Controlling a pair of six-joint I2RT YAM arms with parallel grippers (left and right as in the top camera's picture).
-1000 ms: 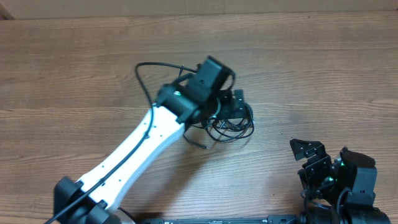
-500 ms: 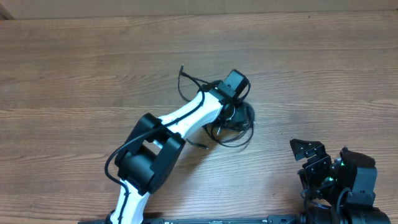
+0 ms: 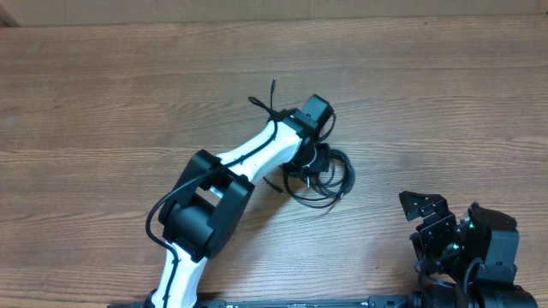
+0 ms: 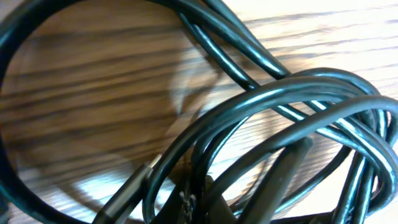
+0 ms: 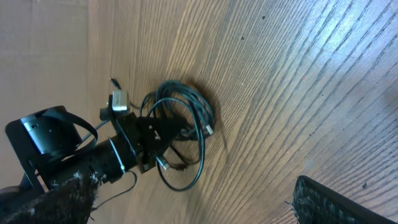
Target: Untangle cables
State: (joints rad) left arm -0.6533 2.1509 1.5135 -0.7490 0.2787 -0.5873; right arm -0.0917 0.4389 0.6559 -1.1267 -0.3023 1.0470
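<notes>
Left end effector (image 3: 310, 159) has its jaws together and is buried in the left edge of the cables (image 3: 336, 181); can't tell if a strand is pinched. The coil sits mid-tabletop (image 3: 103, 94), roughly round, spilling to the tool's right, no clear long axis. Right end effector (image 3: 425, 214) gapes wide, well apart. A second ago the left jaws were wide and the arm stretched; now it's folded and closed. Right unchanged.

Brown wood-grain bench (image 3: 103, 103), filling nearly all of the overhead view, grain running side to side. Along the top edge, a narrow paler tan strip (image 3: 257, 8), plain and grainless. From the right wrist, the same flat tan beyond the bench's far edge. Soft, even light overall; bright glare on the boards close under the left wrist.
</notes>
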